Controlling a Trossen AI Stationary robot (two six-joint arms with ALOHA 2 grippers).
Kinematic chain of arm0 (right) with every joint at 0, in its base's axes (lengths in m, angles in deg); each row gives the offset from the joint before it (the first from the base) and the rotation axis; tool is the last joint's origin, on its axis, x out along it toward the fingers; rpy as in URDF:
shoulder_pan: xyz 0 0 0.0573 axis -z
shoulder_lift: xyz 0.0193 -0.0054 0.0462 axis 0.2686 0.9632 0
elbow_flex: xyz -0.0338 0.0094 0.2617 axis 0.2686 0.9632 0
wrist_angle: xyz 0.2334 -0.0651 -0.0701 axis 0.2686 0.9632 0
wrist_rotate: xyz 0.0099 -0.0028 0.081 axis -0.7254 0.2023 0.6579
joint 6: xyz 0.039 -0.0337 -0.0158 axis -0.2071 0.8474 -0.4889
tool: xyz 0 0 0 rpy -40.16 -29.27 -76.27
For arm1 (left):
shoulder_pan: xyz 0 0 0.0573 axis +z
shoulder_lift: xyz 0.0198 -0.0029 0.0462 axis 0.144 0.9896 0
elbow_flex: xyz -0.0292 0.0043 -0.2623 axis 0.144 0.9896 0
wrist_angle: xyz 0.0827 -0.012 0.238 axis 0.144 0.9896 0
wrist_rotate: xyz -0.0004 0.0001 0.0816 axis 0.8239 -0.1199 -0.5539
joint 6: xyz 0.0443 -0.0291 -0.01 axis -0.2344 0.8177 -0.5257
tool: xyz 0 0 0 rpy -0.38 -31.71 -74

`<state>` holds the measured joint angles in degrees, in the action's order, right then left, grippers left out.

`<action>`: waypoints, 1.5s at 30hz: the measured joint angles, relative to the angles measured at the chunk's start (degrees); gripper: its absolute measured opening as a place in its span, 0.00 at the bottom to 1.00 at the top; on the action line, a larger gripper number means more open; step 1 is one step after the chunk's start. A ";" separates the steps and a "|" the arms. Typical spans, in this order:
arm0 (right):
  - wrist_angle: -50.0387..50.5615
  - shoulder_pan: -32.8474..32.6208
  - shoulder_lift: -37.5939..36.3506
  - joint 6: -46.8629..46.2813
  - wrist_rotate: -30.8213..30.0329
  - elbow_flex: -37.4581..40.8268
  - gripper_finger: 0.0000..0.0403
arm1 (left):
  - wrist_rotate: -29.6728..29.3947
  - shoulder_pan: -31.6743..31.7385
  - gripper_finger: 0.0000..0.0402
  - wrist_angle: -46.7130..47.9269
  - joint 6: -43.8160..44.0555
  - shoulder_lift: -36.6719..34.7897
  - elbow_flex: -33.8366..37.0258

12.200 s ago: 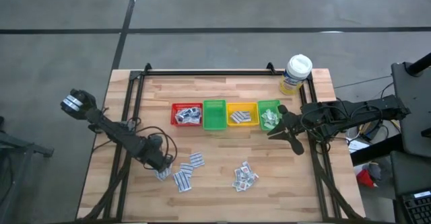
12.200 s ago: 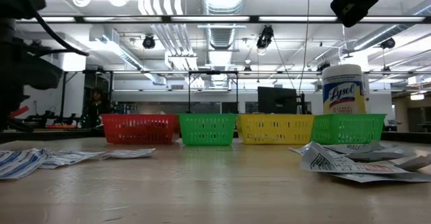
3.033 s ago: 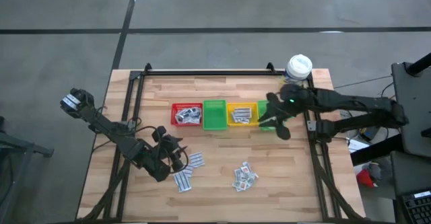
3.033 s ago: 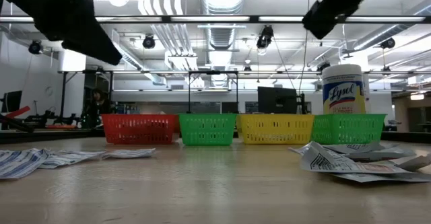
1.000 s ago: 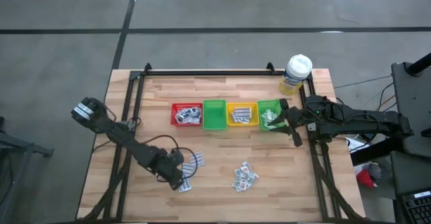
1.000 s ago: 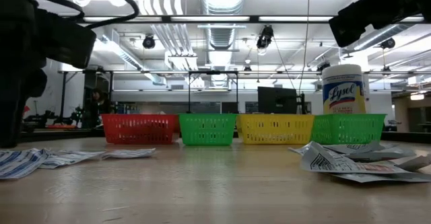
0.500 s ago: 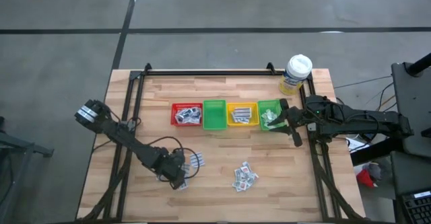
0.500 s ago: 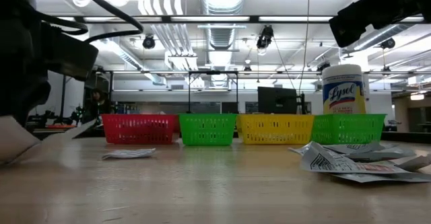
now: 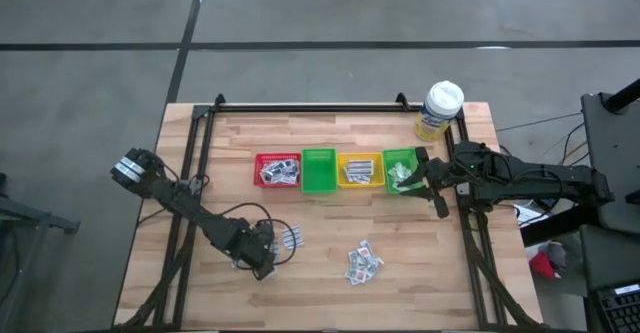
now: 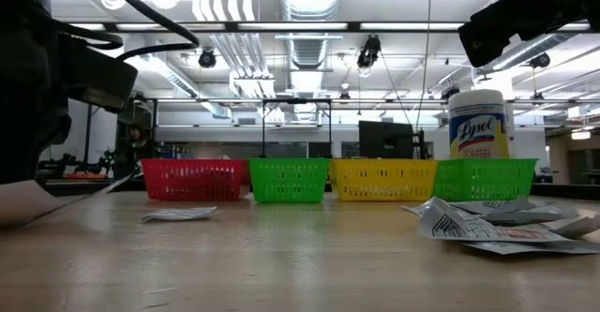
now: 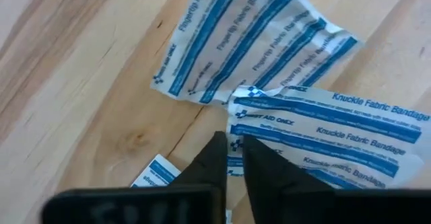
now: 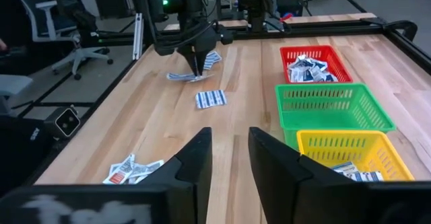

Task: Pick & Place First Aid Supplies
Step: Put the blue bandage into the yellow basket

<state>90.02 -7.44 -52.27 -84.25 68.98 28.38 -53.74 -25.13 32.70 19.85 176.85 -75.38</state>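
Four small bins stand in a row on the table (image 9: 330,123): red bin (image 9: 277,170), green bin (image 9: 318,170), yellow bin (image 9: 359,169) and a second green bin (image 9: 399,169), with a white-capped wipes canister (image 9: 439,110) behind that last one. From above, the left gripper (image 9: 262,263) is down on the pile of bandage packets (image 9: 285,240) in front of the red bin. Only its wrist view tells more: the fingertips (image 11: 214,158) are pinched nearly together on the edge of a packet printed "Knuckle Fabric Bandage" (image 11: 323,140), with a blue-striped fingertip bandage packet (image 11: 249,39) lying just beyond it. The low view adds that a packet (image 10: 23,200) is lifted at one end beside the dark left arm, while another packet (image 10: 178,215) lies flat in front of the red bin. A second heap of packets (image 9: 362,262) lies in front of the yellow bin. The right gripper (image 9: 432,185) hangs beside the second green bin; its wrist view shows the jaws parted and holding nothing. Packets also fill the red, yellow and second green bins.
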 joint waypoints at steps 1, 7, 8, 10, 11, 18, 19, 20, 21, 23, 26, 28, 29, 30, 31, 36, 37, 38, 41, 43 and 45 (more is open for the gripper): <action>0.00 0.00 0.00 0.00 0.00 0.00 0.23 | -0.02 0.00 0.07 -0.04 0.02 0.02 0.00; -0.01 0.00 0.00 0.02 0.00 0.00 0.20 | -0.05 0.00 0.01 -0.81 0.34 -0.48 -0.03; -0.01 0.00 0.00 0.02 -0.01 0.00 0.20 | -0.30 -0.01 0.01 -0.81 0.35 -0.76 -0.08; -0.02 0.00 0.00 0.02 -0.02 0.00 0.20 | -0.77 -0.02 0.00 -0.85 0.35 -1.44 -0.17; -0.02 0.00 0.00 0.02 -0.02 0.00 0.21 | -0.83 -0.02 0.00 -1.00 0.35 -1.74 -0.28; -0.02 0.01 0.00 0.02 -0.04 0.00 0.23 | -1.26 -0.07 0.00 -0.50 -0.41 -4.84 -1.75; -0.02 0.02 0.00 0.02 -0.04 0.00 0.23 | -1.33 -0.07 0.00 -0.13 -0.57 -5.33 -1.98; -0.02 0.00 0.00 0.02 -0.04 0.00 0.22 | -1.51 -0.07 0.00 0.28 -0.79 -5.84 -2.43; -0.02 0.02 0.01 0.02 -0.04 0.00 0.22 | -1.69 -0.07 0.00 0.97 -0.90 -6.24 -3.04; -0.02 0.02 0.00 0.02 -0.04 0.00 0.21 | -2.24 -0.07 0.00 2.89 -1.75 -6.83 -3.82; -0.09 0.00 0.06 -0.09 -0.02 0.00 0.20 | -7.36 -0.07 0.00 3.04 -3.81 -8.04 -5.29; -0.64 0.00 0.15 -1.57 -0.02 0.00 0.20 | -13.65 0.01 0.00 2.94 -5.75 -8.93 -6.80; -1.22 0.00 0.26 -2.71 -0.02 0.00 0.20 | -16.95 0.06 0.00 2.97 -6.94 -9.20 -7.55; -2.24 0.00 0.58 -4.06 0.03 0.00 0.20 | -19.91 0.28 0.00 2.99 -8.11 -9.43 -8.32; -3.40 0.00 0.89 -5.67 0.12 0.00 0.20 | -22.91 0.45 0.00 2.99 -9.17 -9.70 -9.06; -7.62 -0.02 4.48 -11.36 0.72 0.00 0.23 | -31.69 3.11 0.00 3.02 -15.84 -9.89 -12.83; -8.41 -0.02 5.54 -11.96 0.75 0.00 0.24 | -32.76 3.83 0.00 2.86 -17.15 -9.79 -13.43; -9.36 -0.02 6.68 -12.44 0.93 0.00 0.25 | -33.70 4.49 0.00 2.52 -18.57 -9.71 -13.92; -12.56 -0.02 10.66 -13.51 2.31 0.00 0.29 | -35.73 6.70 0.00 -0.13 -23.17 -9.68 -14.53; -15.44 -0.02 13.54 -13.71 3.41 0.00 0.31 | -36.02 8.20 0.00 -2.56 -26.37 -9.64 -14.53; -18.91 -0.02 16.48 -14.89 3.75 0.00 0.34 | -36.10 9.67 0.00 -4.96 -29.24 -9.64 -14.36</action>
<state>71.10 -7.46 -35.79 -99.14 72.73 28.38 -89.84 -15.46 27.74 -9.39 167.21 -89.75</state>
